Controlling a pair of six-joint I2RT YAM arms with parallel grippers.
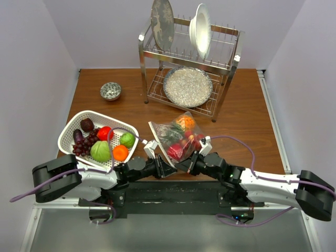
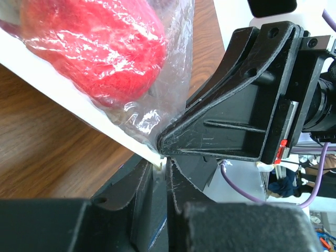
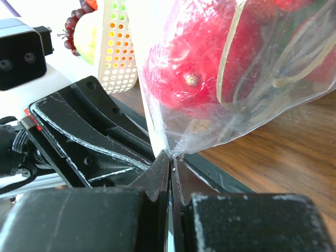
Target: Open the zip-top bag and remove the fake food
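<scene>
The clear zip-top bag [image 1: 177, 135] lies on the wooden table just ahead of both arms. It holds fake food: a red apple [image 1: 175, 151], an orange piece [image 1: 185, 121] and green leafy bits [image 1: 171, 132]. My left gripper [image 1: 169, 168] is shut on the bag's near white zip edge [image 2: 105, 126]. My right gripper [image 1: 185, 167] is shut on the bag's plastic at the same near corner [image 3: 170, 152], tip to tip with the left one. The red apple fills both wrist views [image 2: 94, 47] [image 3: 194, 68].
A white slotted basket [image 1: 73, 126] with grapes, a tomato, green and orange fruit stands at the left. A dish rack [image 1: 189, 58] with plates stands at the back. A small patterned bowl [image 1: 111, 91] sits at the back left.
</scene>
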